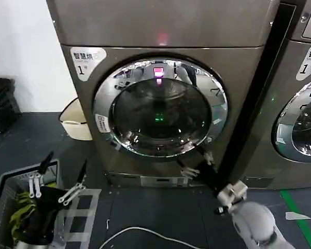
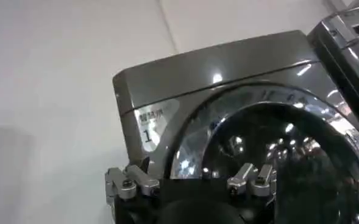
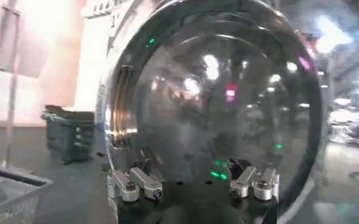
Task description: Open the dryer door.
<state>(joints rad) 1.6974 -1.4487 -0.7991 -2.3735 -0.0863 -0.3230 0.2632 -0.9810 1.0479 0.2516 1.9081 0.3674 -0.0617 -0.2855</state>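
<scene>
The big bronze-grey metal front-loading dryer stands square ahead in the head view, a white "1" sticker on its upper left corner, and its large round dryer door, wide mirror-chrome ring around a dark tinted glass bowl, sits flush in the front panel, closed. The right gripper reaches up from the lower right on its black and white arm and hangs right at the door's lower right edge, just under the chrome ring, black fingers spread apart with nothing between them; whether a fingertip actually touches the ring, I cannot tell. From the right wrist view the same gripper faces the glass bowl at close range, its two silver-knuckled fingers set wide. Down at the lower left of the head view the left gripper hovers low, well away from the machine, its dark fingers splayed open and empty above a grey slatted plastic laundry basket with yellow-green cloth inside. The left wrist view looks up past that gripper's knuckles at the dryer's top corner and the sticker. A cream plastic tub sits against the dryer's left side, a white cable loops across the dark floor, and a second similar machine stands at the right edge.
</scene>
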